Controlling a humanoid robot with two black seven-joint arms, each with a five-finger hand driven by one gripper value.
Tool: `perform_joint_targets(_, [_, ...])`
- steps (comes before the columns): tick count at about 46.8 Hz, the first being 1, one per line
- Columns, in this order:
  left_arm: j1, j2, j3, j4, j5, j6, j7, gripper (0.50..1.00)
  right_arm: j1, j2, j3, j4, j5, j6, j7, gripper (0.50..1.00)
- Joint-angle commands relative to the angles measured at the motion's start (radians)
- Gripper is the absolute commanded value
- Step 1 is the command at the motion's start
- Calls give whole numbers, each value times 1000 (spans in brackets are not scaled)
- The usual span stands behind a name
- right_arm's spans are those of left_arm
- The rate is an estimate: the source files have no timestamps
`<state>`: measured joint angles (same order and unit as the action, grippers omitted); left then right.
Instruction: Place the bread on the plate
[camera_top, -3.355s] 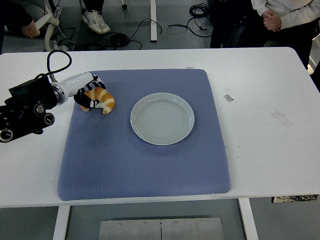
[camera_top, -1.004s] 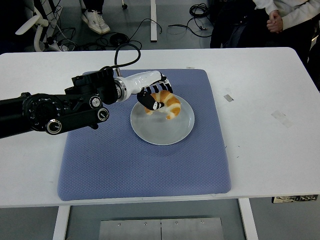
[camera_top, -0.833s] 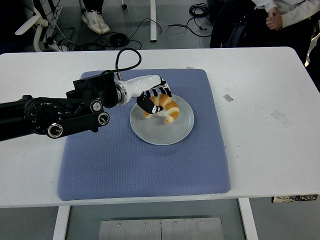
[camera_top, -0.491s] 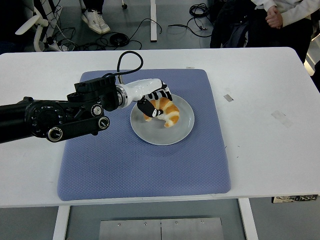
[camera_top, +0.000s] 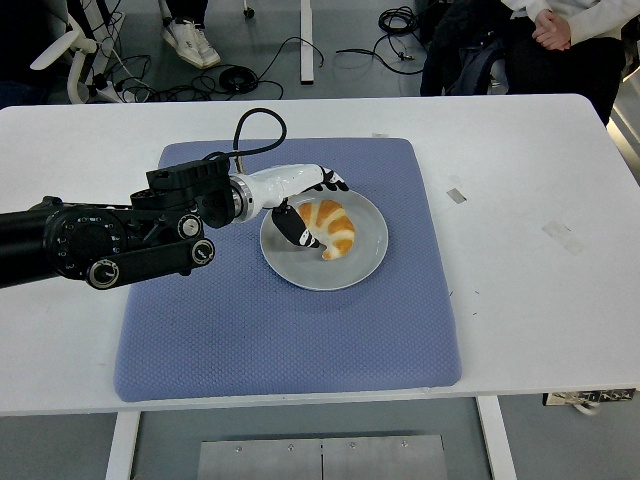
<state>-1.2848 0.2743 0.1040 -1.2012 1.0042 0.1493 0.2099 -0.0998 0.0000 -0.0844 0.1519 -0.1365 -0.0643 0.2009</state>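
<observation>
Now, croissant (camera_top: 330, 227) resting on plate (camera_top: 365, 262) (blue mat (camera_top: 280, 330) beneath), left hand (camera_top: 303, 207) fingers (camera_top: 297, 233) opening beside it

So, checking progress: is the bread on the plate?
On: the bread lies inside the plate rim, left hand beside it.

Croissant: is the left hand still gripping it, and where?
No, apparently. The left hand is letting go of the croissant at its left end, with the croissant resting on the plate.

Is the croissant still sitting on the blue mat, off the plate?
No. The croissant lies inside the plate, with the left hand at its left side.
</observation>
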Motion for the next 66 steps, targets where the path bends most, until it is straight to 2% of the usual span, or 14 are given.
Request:
perform_joint_targets(1, [-5, 11, -12, 0, -13, 15, -1, 889, 0, 0, 0, 0, 0, 0, 0, 1000])
perform_joint_targets(9, [-11, 48, -41, 0, -68, 27, -13, 878, 2, 0, 0, 0, 0, 0, 0, 1000])
perform_joint_targets(21, [-33, 186, -92, -46, -119, 16, -40, 878, 0, 0, 0, 0, 0, 0, 0, 1000])
perform_joint_targets(28, [-44, 285, -135, -50, -199, 16, -89, 877, 0, 0, 0, 0, 0, 0, 0, 1000])
perform_joint_targets(35, [-24, 316, -213, -43, -234, 18, -102, 863, 0, 0, 0, 0, 0, 0, 0, 1000])
perform_joint_targets(42, [33, 355, -306, -14, -314, 26, -112, 843, 0, 0, 0, 0, 0, 0, 0, 1000])
perform_joint_targets(52, [169, 393, -486, 28, -320, 27, -201, 825, 0, 0, 0, 0, 0, 0, 0, 1000])
perform_joint_targets(56, [217, 396, -549, 37, -320, 27, -217, 825, 2, 0, 0, 0, 0, 0, 0, 1000])
perform_joint_targets(66, [269, 422, -604, 49, -332, 27, -257, 825, 0, 0, 0, 0, 0, 0, 0, 1000])
